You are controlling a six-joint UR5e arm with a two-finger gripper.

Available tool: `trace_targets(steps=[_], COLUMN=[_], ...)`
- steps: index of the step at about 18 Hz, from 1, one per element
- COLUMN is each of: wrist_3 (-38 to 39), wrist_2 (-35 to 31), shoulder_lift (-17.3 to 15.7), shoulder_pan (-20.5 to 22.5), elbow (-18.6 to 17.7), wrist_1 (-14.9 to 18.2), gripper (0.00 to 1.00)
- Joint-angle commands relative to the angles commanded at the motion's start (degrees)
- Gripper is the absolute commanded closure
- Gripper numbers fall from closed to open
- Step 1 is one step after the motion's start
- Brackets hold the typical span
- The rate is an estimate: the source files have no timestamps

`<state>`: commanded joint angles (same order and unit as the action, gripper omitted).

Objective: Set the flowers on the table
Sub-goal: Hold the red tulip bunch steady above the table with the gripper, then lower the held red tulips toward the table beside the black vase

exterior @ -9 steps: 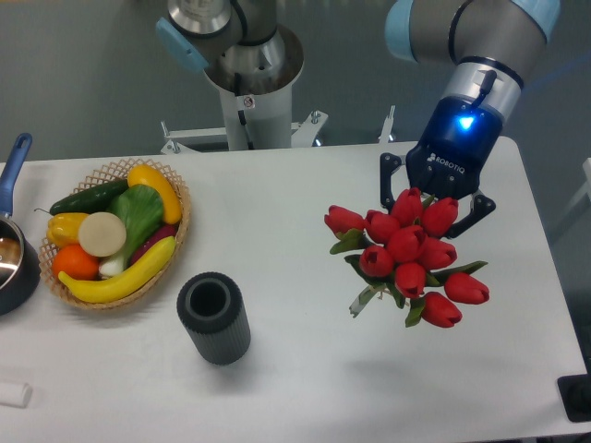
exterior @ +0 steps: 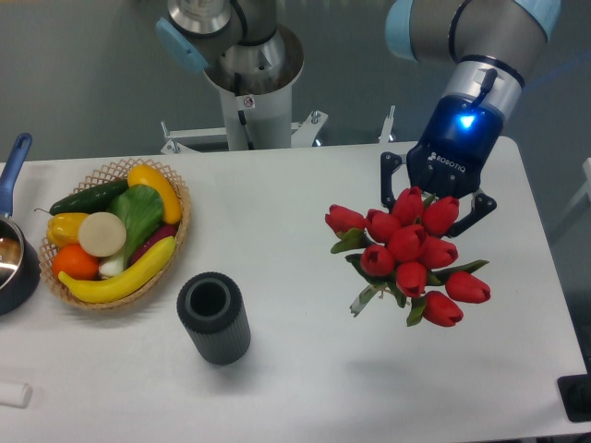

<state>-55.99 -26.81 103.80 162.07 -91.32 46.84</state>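
While arm reaches down from top right, tool (exterior: pixel 434 205) fingers spread beside flowers (exterior: pixel 406 251), grip unclear, over table (exterior: pixel 277 369).

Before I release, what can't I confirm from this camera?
- Gripper fingertips and grip: hidden behind the flowers.
- Stems: hidden under the buds and gripper.
- Whether the flowers touch the table: a single overhead view cannot settle it.
- Pot: cut off by the left edge.
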Motion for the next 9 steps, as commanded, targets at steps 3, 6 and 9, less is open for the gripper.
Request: trace_targets(steps=[3,6,9], wrist_3=[0.0,-0.1,-0.4], wrist_2=[-3.8,-9.5,-14.9], shoulder_lift=[-1.0,-1.2,-1.1], shoulder_pan=[-0.4,-0.9,-2.2], elbow=[-1.0,-1.1,-0.9], wrist_1=[0.1,0.1,0.1], gripper=[0.64,0.64,0.64])
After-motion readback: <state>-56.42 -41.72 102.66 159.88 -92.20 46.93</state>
